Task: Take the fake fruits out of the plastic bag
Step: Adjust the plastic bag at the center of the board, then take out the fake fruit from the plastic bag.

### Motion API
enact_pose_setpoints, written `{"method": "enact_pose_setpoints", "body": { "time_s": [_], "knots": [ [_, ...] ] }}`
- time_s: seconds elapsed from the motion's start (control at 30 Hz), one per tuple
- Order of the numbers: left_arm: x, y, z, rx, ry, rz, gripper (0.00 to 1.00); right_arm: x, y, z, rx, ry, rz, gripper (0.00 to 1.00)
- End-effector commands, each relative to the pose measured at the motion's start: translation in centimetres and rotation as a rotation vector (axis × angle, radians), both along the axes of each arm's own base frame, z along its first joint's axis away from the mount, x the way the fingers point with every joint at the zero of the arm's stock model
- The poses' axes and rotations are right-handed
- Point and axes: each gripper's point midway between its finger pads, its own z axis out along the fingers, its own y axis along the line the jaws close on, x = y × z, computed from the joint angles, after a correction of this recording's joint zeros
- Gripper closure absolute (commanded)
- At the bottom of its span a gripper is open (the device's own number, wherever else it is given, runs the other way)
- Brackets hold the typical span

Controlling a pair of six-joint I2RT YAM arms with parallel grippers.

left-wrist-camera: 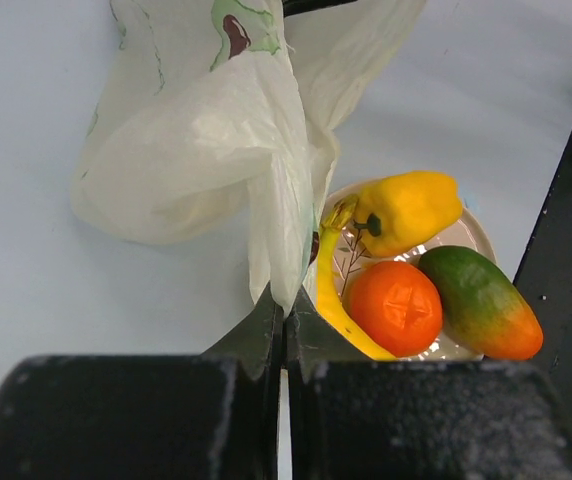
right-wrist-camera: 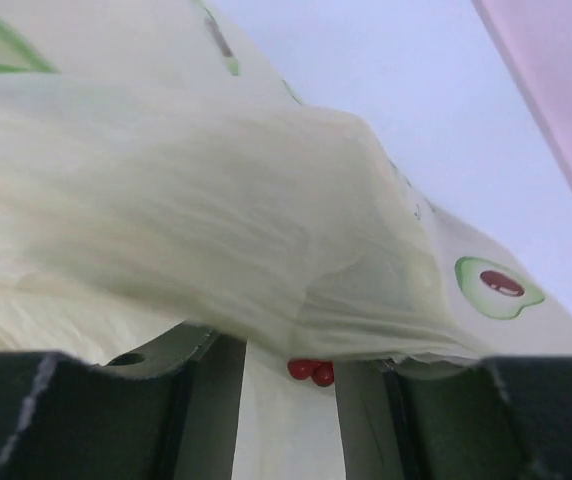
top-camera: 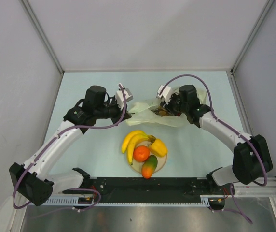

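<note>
Left wrist: plastic bag (left-wrist-camera: 196,140) is pinched tight by left gripper (left-wrist-camera: 284,325); right gripper (right-wrist-camera: 288,362) is spread, film draped across it, which could be torn if tugged.

The plastic bag (top-camera: 145,108) lies behind the plate (left-wrist-camera: 474,232). On the plate, the banana bunch (top-camera: 132,140) is left, the yellow bell pepper (top-camera: 158,147) right, the orange (top-camera: 141,153) between them (slightly nearer), the mango (top-camera: 149,166) foremost.

Beige plate (left-wrist-camera: 479,234) on pale table (top-camera: 97,151)
</note>
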Motion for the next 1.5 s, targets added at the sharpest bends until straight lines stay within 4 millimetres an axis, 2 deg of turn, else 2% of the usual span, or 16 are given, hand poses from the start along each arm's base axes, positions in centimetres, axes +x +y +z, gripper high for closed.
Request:
{"method": "enact_pose_setpoints", "body": {
  "time_s": [0.0, 0.23, 0.3, 0.47, 0.53, 0.6, 0.67, 0.77, 0.93, 1.07, 1.17, 1.23, 1.27, 1.3, 1.4, 1.47],
  "knots": [
    [-0.2, 0.1, 0.6, -0.007, -0.033, -0.01, 1.0, -1.9, 1.3, 1.9, 0.002, -0.019, 0.135, 0.59],
    [0.8, -0.1, 1.2, -0.001, -0.044, 0.005, 1.0, 0.7, 1.1, -3.7, -0.143, 0.002, 0.079, 0.7],
    [1.0, -0.1, 1.1, 0.004, -0.044, 0.006, 1.0, 0.5, 0.9, -5.2, -0.195, 0.013, 0.108, 0.71],
    [1.6, -0.1, 1.0, 0.015, -0.056, 0.021, 1.0, -2.5, 1.6, -6.1, -0.25, 0.074, 0.171, 0.73],
    [1.9, -0.1, 1.0, 0.015, -0.061, 0.029, 1.0, -2.7, 1.8, -6.3, -0.258, 0.064, 0.177, 0.72],
    [2.0, -0.1, 1.1, 0.016, -0.063, 0.031, 1.0, -1.4, 1.9, -6.1, -0.271, 0.012, 0.164, 0.62],
    [1.9, -0.1, 1.1, 0.018, -0.06, 0.029, 1.0, 0.3, 1.8, -5.9, -0.295, -0.057, 0.138, 0.45],
    [1.9, -0.1, 0.8, 0.03, -0.052, 0.023, 1.0, 1.7, 1.7, -6.3, -0.345, -0.125, 0.162, 0.33],
    [2.2, 0.1, 0.7, 0.045, -0.058, 0.032, 1.0, 2.7, 1.3, -7.5, -0.401, -0.148, 0.212, 0.24],
    [2.4, 0.1, 0.6, 0.047, -0.061, 0.038, 1.0, 3.2, 1.0, -9.6, -0.432, -0.122, 0.234, 0.21],
    [2.4, 0.1, 0.8, 0.041, -0.065, 0.037, 1.0, 4.2, 0.9, -10.6, -0.444, -0.116, 0.22, 0.21],
    [2.4, 0.1, 0.8, 0.042, -0.064, 0.038, 1.0, 5.6, 1.0, -10.2, -0.431, -0.144, 0.18, 0.21],
    [2.3, 0.1, 0.7, 0.044, -0.062, 0.036, 1.0, 5.9, 0.8, -11.1, -0.437, -0.127, 0.171, 0.22],
    [2.3, 0.1, 0.6, 0.046, -0.062, 0.034, 1.0, 6.7, 0.9, -10.6, -0.428, -0.138, 0.154, 0.23],
    [2.2, 0.1, 0.5, 0.045, -0.058, 0.032, 1.0, 7.7, 0.8, -10.6, -0.413, -0.118, 0.144, 0.38],
    [2.2, 0.1, 0.5, 0.043, -0.057, 0.034, 1.0, 7.7, 1.1, -9.8, -0.399, -0.125, 0.16, 0.58]
  ]
}}
